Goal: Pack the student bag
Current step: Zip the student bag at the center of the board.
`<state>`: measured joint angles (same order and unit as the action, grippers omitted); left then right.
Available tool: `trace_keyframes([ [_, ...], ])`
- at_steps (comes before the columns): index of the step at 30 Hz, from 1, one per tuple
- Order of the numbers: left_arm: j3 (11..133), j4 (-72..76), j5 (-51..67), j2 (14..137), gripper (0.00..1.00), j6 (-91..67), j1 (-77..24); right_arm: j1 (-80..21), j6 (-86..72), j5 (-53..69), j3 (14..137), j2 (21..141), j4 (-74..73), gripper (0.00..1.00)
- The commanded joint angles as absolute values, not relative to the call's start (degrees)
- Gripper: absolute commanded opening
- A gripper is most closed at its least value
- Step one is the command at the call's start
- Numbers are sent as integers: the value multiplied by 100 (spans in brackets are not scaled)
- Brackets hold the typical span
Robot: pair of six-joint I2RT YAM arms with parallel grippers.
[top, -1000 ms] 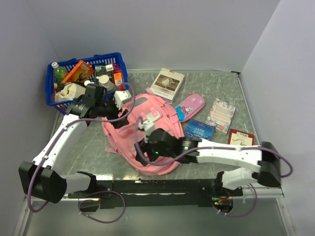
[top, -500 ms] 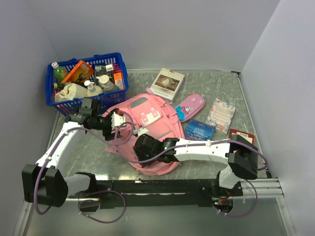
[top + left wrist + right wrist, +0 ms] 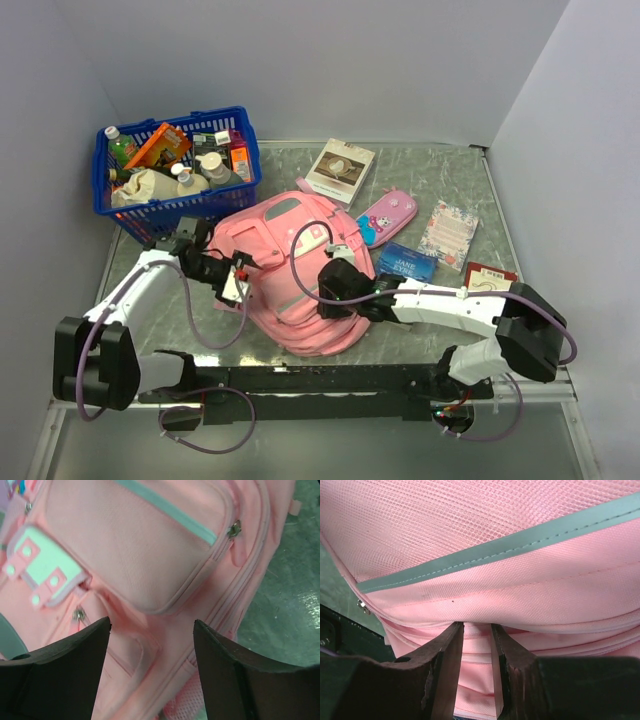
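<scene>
The student bag (image 3: 285, 255) is a large pink backpack lying front side up in the middle of the table. My left gripper (image 3: 243, 283) is open at the bag's left edge. In the left wrist view it (image 3: 151, 623) hovers over the bag's front pocket (image 3: 135, 555), with nothing between the jaws. My right gripper (image 3: 328, 298) is at the bag's near right side. In the right wrist view it (image 3: 476, 626) is shut on a fold of the bag's pink fabric (image 3: 485, 600), just below the grey stripe (image 3: 495, 550).
A blue basket (image 3: 150, 215) full of bottles and boxes stands at the back left. A tan book (image 3: 340, 170), a pink pencil case (image 3: 387, 215), a blue book (image 3: 405, 265), a floral notebook (image 3: 450, 233) and a red item (image 3: 488, 278) lie right of the bag.
The bag stayed spread out with its front up. My left gripper came nearer along the bag's left side. My right gripper moved right and down onto the bag.
</scene>
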<state>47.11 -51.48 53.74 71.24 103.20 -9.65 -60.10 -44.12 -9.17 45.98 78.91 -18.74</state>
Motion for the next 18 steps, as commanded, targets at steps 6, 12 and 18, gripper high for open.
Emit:
trace_keyframes([
  [6,4519,-6170,5284,7278,65,13710,-1379,-5836,-4491,-1020,4272,7717,-1310,36],
  [12,3982,-4968,5449,7084,51,14105,-1599,-5792,-4421,-888,4192,7515,-1116,35],
  [18,3577,-3263,5520,7154,52,13993,-1758,-5775,-4395,-905,4122,7173,-1160,37],
])
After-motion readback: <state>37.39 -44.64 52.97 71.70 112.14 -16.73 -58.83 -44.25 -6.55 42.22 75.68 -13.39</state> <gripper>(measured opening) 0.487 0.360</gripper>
